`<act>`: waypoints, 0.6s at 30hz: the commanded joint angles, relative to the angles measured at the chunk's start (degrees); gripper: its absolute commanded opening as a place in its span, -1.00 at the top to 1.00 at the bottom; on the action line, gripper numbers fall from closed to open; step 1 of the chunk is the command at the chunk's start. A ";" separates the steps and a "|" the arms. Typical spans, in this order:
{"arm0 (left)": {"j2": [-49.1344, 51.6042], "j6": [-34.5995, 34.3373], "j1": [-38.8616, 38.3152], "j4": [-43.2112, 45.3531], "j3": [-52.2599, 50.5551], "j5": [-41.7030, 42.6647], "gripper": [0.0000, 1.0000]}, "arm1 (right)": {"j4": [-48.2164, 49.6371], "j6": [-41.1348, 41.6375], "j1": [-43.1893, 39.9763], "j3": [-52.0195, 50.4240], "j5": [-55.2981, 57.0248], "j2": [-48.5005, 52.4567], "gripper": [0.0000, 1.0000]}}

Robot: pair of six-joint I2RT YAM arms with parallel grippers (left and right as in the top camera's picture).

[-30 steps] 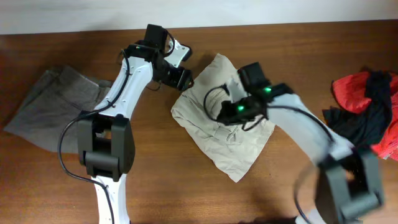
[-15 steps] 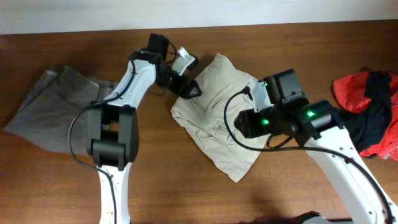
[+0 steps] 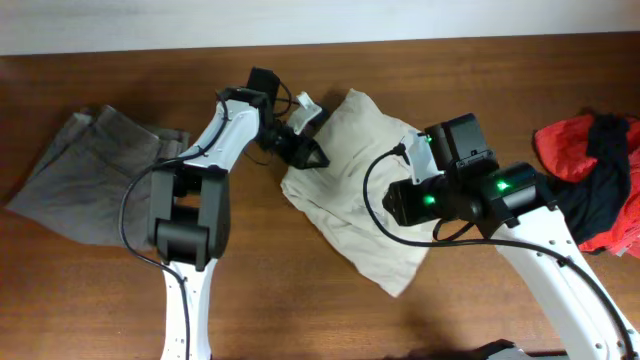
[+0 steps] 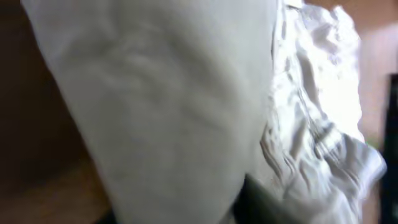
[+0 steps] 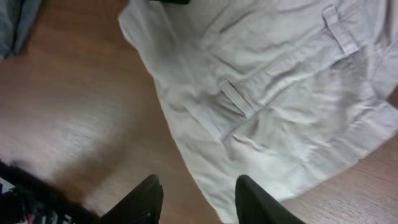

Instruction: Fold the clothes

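Note:
The light beige-khaki shorts [image 3: 350, 200] lie crumpled in the middle of the table. My left gripper [image 3: 305, 155] is at their upper-left edge and is closing on the cloth. Beige fabric [image 4: 174, 106] fills the left wrist view, with a dark fingertip showing under it. My right gripper [image 5: 196, 199] is open and empty. It hovers above the shorts' lower edge [image 5: 249, 124], where a belt loop and seams show. In the overhead view the right gripper [image 3: 400, 205] is over the shorts' right half.
Darker grey shorts [image 3: 80, 170] lie flat at the far left. A red and black heap of garments [image 3: 590, 175] sits at the right edge. Bare brown table [image 3: 300, 300] lies in front of the shorts. A white wall edge runs along the back.
My right arm has risen higher over the shorts. My left gripper has moved right and forward with the shorts' upper-left edge, and the shorts look narrower.

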 commanded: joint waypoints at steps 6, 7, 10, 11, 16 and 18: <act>1.11 3.30 2.01 -9.20 2.40 5.29 0.99 | -1.51 2.51 0.22 0.39 6.29 -0.81 0.14; 1.11 2.54 2.60 -11.13 3.48 4.59 1.00 | -1.97 3.48 0.22 0.39 7.67 -0.81 0.14; 0.33 -0.07 4.15 -17.55 7.87 -2.21 0.99 | -3.63 7.56 0.22 0.39 12.44 -0.81 0.13; -0.15 -0.90 4.24 -18.91 9.09 -5.27 0.99 | -3.96 8.68 0.22 0.39 13.29 -0.81 0.13; -4.39 -10.60 2.58 -19.67 12.44 -19.58 0.99 | -4.04 14.21 0.13 0.35 14.12 -0.17 0.13; -6.36 -15.69 0.90 -19.54 12.57 -28.65 0.99 | -4.07 15.45 -0.22 0.33 14.75 0.42 0.12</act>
